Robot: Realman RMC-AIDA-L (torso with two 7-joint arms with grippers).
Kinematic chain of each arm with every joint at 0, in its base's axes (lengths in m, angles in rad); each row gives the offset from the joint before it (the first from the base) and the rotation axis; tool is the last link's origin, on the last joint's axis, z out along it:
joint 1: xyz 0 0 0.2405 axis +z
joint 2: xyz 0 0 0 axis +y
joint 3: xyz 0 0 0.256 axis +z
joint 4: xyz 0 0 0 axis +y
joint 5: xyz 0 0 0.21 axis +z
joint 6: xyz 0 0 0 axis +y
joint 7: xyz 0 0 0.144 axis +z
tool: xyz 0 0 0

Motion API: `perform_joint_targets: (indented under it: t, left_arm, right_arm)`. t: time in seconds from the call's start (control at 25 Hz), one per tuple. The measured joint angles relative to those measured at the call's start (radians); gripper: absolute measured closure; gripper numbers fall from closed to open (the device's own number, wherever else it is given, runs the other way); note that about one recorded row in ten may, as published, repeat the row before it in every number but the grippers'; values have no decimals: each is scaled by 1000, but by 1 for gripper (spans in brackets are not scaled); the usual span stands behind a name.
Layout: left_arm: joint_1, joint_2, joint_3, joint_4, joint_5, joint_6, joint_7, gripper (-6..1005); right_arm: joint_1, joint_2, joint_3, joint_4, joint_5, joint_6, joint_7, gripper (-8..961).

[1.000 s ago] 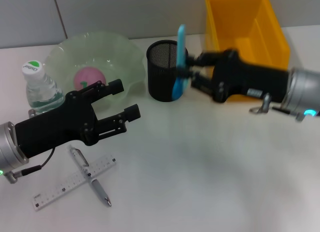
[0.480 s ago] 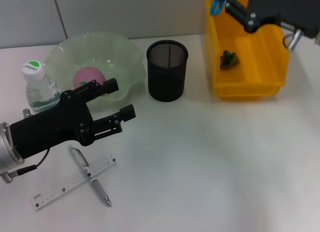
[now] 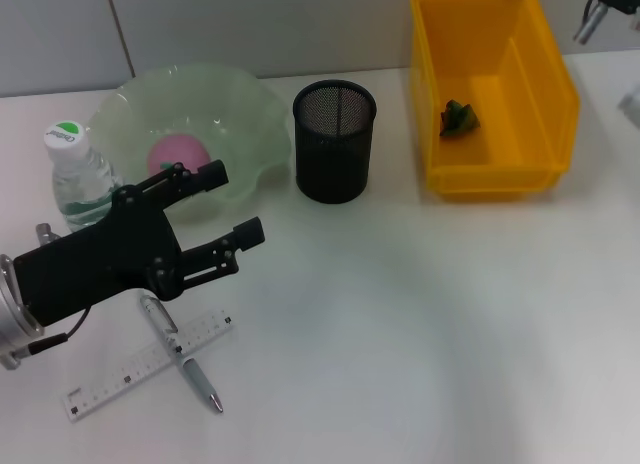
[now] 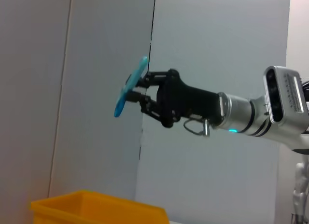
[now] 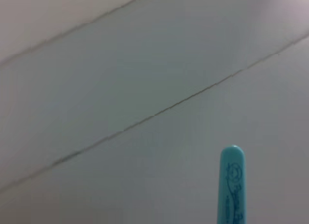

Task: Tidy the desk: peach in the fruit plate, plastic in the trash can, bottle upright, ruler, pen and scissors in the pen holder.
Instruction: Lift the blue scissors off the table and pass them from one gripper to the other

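The right gripper pinches the blue scissors high up. The left gripper hangs spread wide above the pen.

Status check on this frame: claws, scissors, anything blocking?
Right claw shut on blue-handled scissors, raised high above yellow bin. Left claw open, hovering near silver pen and white ruler. Black mesh pen holder unobstructed.

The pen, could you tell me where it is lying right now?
In the head view the pen lies on the desk at the robot's left, crossed over the ruler, just below the left end effector.
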Motion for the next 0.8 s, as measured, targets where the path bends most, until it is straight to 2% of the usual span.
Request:
perform_joint_targets:
  t: [0.2, 0.28, 0.32, 0.4, 0.48, 0.52, 0.56, 0.6, 0.72, 0.8]
  left_arm:
    - [2, 0, 0, 0, -2, -4, 9, 208]
    - [9, -1, -3, -2, -7, -35, 30, 208]
    - [11, -1, -2, -2, -7, -41, 37, 208]
    - [12, -2, 2, -2, -7, -45, 48, 208]
    - [14, -2, 5, -3, -7, -46, 53, 208]
    - [15, -2, 6, -3, -7, -46, 54, 208]
    - [18, -3, 6, -3, -7, -46, 66, 208]
    - [19, -3, 7, -3, -7, -46, 75, 208]
    - [21, -4, 7, -8, -7, -48, 93, 208]
    - [23, -5, 5, -28, -7, -49, 130, 209]
  right_arm:
    - [-6, 0, -69, 39, 156, 37, -343, 681]
    - [-5, 1, -94, 60, 183, 53, -458, 681]
    - [-1, 0, -120, 92, 195, 78, -592, 680]
    - [1, 1, -134, 111, 200, 89, -655, 680]
    - [6, 0, -172, 168, 240, 111, -837, 679]
    - [16, -1, -209, 238, 319, 120, -1027, 679]
    - [24, -2, -221, 273, 355, 120, -1123, 679]
    - [24, -2, -221, 273, 355, 120, -1123, 679]
    - [59, -5, -232, 388, 437, 86, -1421, 678]
    - [64, -5, -232, 404, 442, 80, -1464, 677]
